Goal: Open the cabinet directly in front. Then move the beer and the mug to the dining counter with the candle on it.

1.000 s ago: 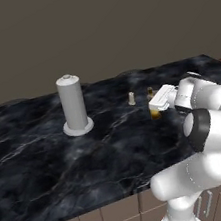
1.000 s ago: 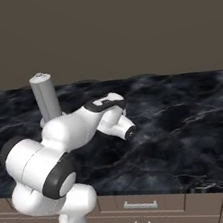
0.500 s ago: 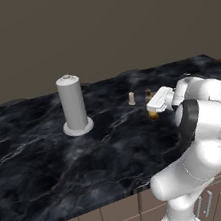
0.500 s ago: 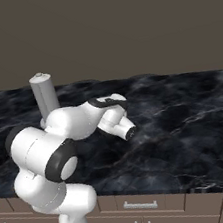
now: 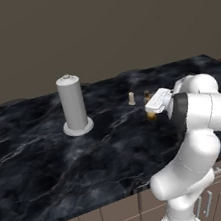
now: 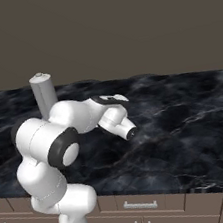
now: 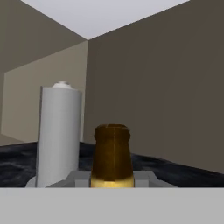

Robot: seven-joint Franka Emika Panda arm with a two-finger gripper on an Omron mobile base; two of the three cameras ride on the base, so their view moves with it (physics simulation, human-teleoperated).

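Two things stand close together on the black marble surface [image 5: 50, 162]: the small cream candle [image 5: 131, 98] and, just to its right in the left base view, the amber beer bottle [image 5: 149, 107]. My claw [image 5: 154, 104] is clenched on that bottle; in the hand view its brown neck [image 7: 112, 153] rises straight up between my grey fingers [image 7: 78, 178], with a strip of yellowish label at the bottom. From the left base view the bottle's lower part shows beneath my white hand, upright, at the level of the marble; I cannot tell whether its base touches the top or hangs just above it. Well to the left stands a tall grey cylinder [image 5: 72, 105] on a round base, apart from the candle. Below the marble edge run grey drawers [image 6: 143, 206] with silver handles.
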